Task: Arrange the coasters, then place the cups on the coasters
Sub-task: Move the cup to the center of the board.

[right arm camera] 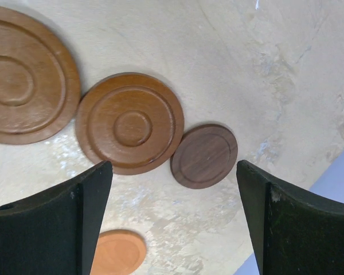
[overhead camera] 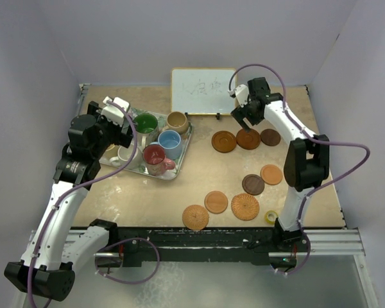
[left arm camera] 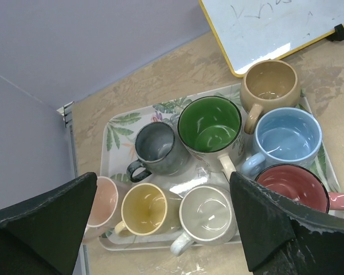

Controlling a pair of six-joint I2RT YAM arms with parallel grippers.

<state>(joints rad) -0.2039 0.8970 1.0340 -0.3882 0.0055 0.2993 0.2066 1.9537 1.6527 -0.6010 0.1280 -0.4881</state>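
Left gripper (left arm camera: 162, 183) hanging over the tray (left arm camera: 117, 123), jaws standing wide apart, clamping nothing. Looking down on eight cups, all upright with mouths up, packed close on the tray.
- Beyond the fingertips: grey cup (left arm camera: 159, 149), green cup (left arm camera: 209, 126), tan cup (left arm camera: 269, 86), blue cup (left arm camera: 288, 137).
- In the gap between the fingers: yellow cup (left arm camera: 150, 209), white cup (left arm camera: 206, 215).
- Pink cup (left arm camera: 106, 200) half hiding behind one finger (left arm camera: 46, 223); red cup (left arm camera: 289, 186) tucking behind the other.

Handles pointing mixed ways. Grey's curling back toward the pink-side finger. Green's and tan's reaching back toward the jaws. Red's sticking outward past its finger, getting cut by the frame edge. Pink's handle partly showing.

Right gripper (right arm camera: 173, 172) hovering over the table (right arm camera: 246, 57), jaws spread just as wide, gripping nothing. Seeing three coasters lying flat in a row just beyond the fingertips:
- large brown coaster (right arm camera: 17, 80), running off the frame edge
- ringed brown coaster (right arm camera: 130, 123)
- small dark coaster (right arm camera: 204, 156), sitting edge to edge with the ringed one; contact hard to confirm

Orange coaster (right arm camera: 119, 252) lying between the fingers, close to one of them, getting cut by the bottom edge. All being round, showing no long axis.

Four more coasters (overhead camera: 215, 202) lying well behind the right jaws, toward the arm bases. Two looking woven, detail too small to confirm.
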